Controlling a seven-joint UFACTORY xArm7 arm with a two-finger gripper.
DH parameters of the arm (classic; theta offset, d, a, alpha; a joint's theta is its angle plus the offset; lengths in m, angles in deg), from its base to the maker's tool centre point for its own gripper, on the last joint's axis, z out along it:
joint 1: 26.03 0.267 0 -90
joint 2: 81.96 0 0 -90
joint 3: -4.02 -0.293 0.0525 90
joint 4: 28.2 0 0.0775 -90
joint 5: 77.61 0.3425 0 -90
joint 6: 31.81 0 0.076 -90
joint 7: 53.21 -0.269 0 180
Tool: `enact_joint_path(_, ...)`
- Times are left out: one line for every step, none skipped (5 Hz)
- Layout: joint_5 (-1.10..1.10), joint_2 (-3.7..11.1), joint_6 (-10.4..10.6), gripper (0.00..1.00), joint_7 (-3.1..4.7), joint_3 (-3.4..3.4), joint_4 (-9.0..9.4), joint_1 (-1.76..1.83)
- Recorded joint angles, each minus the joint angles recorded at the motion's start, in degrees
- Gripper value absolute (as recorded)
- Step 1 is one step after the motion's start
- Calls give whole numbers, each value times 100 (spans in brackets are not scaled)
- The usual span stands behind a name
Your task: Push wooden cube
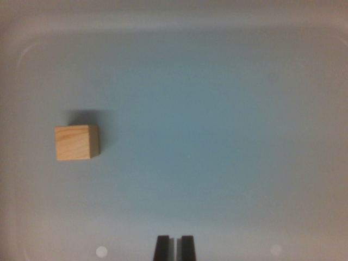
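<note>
A light wooden cube (pixel 76 142) rests on the pale blue-grey floor of a tray, at the wrist view's left, about mid-height. Its shadow falls just above it. My gripper (pixel 174 247) shows only as two dark fingertips at the bottom centre, close together with a thin sliver of gap and nothing between them. The cube lies well up and to the left of the fingertips, apart from them.
The tray's raised rim (pixel 174 24) runs along the top, with rounded corners and walls at the left (pixel 11 136) and bottom edges. Two small pale spots (pixel 101 251) sit low on the floor either side of the fingers.
</note>
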Motion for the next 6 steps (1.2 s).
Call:
enact_joint_path(0,0,0,0,0,0,0,0)
enact_joint_path(-10,64,186,0,-46,-35,128,30)
enact_joint_path(-10,64,186,0,-46,-35,128,30)
enact_joint_path(-21,138,403,0,-101,-76,278,65)
enact_joint_path(-21,138,403,0,-101,-76,278,65)
enact_joint_path(-34,217,633,0,-158,-119,437,102)
